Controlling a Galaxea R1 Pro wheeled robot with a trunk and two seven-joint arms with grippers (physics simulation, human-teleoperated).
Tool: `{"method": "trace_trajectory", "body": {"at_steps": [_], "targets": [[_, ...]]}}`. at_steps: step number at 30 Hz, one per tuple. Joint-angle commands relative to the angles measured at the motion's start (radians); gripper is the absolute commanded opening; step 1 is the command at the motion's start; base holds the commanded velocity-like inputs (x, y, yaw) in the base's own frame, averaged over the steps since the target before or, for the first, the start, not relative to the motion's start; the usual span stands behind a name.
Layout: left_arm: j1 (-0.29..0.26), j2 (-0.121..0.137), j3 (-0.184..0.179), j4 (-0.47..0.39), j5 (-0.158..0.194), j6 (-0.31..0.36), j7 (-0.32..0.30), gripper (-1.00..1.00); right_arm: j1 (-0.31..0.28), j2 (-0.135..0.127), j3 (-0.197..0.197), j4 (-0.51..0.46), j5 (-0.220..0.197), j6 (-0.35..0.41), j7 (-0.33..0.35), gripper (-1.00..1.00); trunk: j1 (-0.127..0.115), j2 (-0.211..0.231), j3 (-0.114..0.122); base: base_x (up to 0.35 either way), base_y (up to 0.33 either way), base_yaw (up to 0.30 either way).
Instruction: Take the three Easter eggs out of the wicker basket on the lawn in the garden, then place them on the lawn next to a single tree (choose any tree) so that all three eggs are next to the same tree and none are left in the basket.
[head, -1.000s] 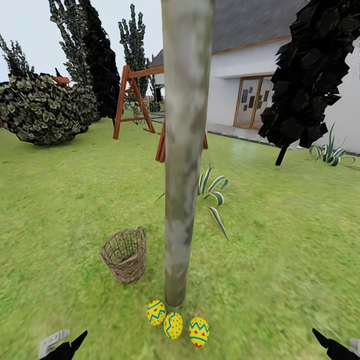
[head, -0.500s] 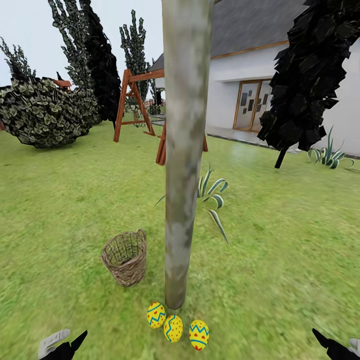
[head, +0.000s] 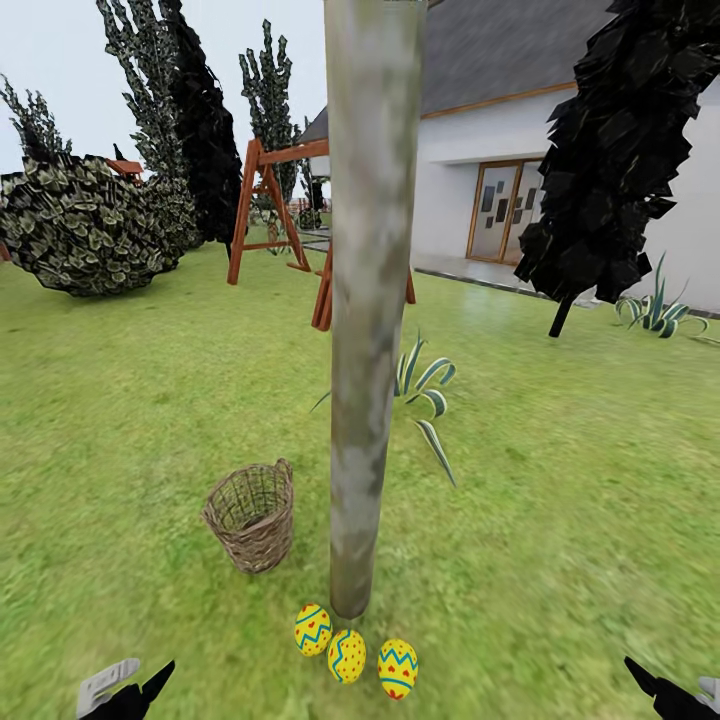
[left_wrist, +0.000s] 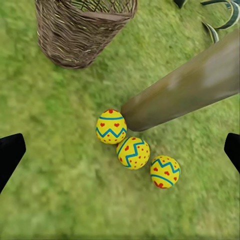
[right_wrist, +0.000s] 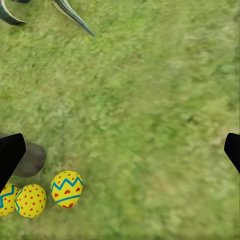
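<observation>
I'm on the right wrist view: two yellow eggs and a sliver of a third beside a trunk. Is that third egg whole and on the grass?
Observer: Yes. The third yellow zigzag-banded egg lies whole on the green lawn, at the foot of the pale grey-tan tree trunk.
Operator: Where's the basket?
Observer: The brown woven wicker basket stands upright on the grass to the trunk's left, apart from the eggs.
Operator: Any egg inside it?
Observer: No yellow shows through its open weave or over its rim; it looks empty.
</observation>
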Motion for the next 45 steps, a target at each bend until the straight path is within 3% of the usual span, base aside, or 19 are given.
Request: {"method": "trace_trajectory", "body": {"at_steps": [1,6,22,29,38,45], "targets": [[-0.001,0.000,0.003,0.002,-0.001,-0.004,-0.004,1.00,-0.002,0.000,0.008,0.004,-0.007,-0.004,0.007,1.00,-0.003,0.005,0.001,0.000,0.000,0.000],[-0.001,0.000,0.003,0.002,-0.001,-0.004,-0.004,1.00,-0.002,0.000,0.008,0.004,-0.007,-0.004,0.007,1.00,-0.022,0.039,0.016,0.000,0.000,0.000],[0.002,0.000,0.002,0.001,0.001,-0.001,-0.004,1.00,-0.003,-0.004,0.005,0.014,-0.007,-0.007,0.007,1.00,-0.022,0.039,0.016,0.000,0.000,0.000],[0.006,-0.019,0.002,0.000,0.001,-0.001,0.003,1.00,-0.003,0.001,0.007,0.018,-0.007,-0.007,0.004,1.00,-0.022,0.039,0.016,0.000,0.000,0.000],[0.007,-0.062,-0.006,-0.002,-0.015,-0.002,0.050,1.00,-0.003,0.048,0.010,0.019,0.015,-0.007,-0.042,1.00,-0.022,0.039,0.016,0.000,0.000,0.000],[0.015,-0.102,-0.054,0.001,-0.057,-0.001,0.089,1.00,-0.003,0.087,0.008,0.020,0.057,0.007,-0.081,1.00,-0.022,0.039,0.016,0.000,0.000,0.000]]}}
